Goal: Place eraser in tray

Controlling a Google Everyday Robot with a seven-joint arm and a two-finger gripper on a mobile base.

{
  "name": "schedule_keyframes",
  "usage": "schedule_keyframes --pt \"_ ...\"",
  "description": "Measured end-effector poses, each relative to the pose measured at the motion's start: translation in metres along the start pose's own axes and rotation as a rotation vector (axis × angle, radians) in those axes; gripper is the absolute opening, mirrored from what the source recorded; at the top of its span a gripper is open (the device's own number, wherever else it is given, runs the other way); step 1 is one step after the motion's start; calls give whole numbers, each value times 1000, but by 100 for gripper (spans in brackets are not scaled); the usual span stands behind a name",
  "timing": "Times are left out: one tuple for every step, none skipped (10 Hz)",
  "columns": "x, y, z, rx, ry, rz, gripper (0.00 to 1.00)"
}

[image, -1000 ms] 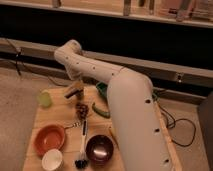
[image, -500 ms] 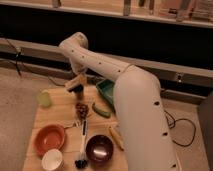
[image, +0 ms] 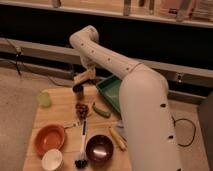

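Observation:
My gripper's small tan body hangs tilted in the air above the back of the wooden table (image: 62, 117). My gripper (image: 86, 71) comes down from the white arm (image: 107, 57) and is shut and empty. The dark green tray (image: 110, 92) lies just to the right of and below the gripper, with its right part hidden behind the arm. The gripper is left of the tray's near-left corner, not over it.
A small dark object (image: 78, 90) stands under the gripper. Also on the table are a pale green cup (image: 44, 99), an orange bowl (image: 49, 139), a white cup (image: 52, 159), a dark bowl (image: 99, 148), a brush (image: 82, 145), a green vegetable (image: 101, 111) and a brown lump (image: 81, 109).
The gripper has risen from the table and moved a little to the right, toward the tray.

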Motion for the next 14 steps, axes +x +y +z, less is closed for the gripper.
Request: schedule_keyframes --pt "18 -2 -1 -2 10 26 0" --pt "28 -2 -2 -5 18 42 0" --pt "42 -5 -3 -3 21 70 0" --pt "57 -4 -3 -7 24 95 0" --pt "78 -2 0 -16 33 129 0" --pt "88 -1 4 -22 37 146 0" --pt "96 2 11 -32 34 167 0" --pt "110 8 19 -46 29 201 0" --pt "124 12 24 -52 32 226 0" --pt "137 19 28 -62 25 257 0" --pt "150 25 32 -67 25 288 0" --pt "155 28 33 -71 21 306 0" --pt "161 34 35 -77 16 331 0" --pt "166 39 36 -81 13 350 0"
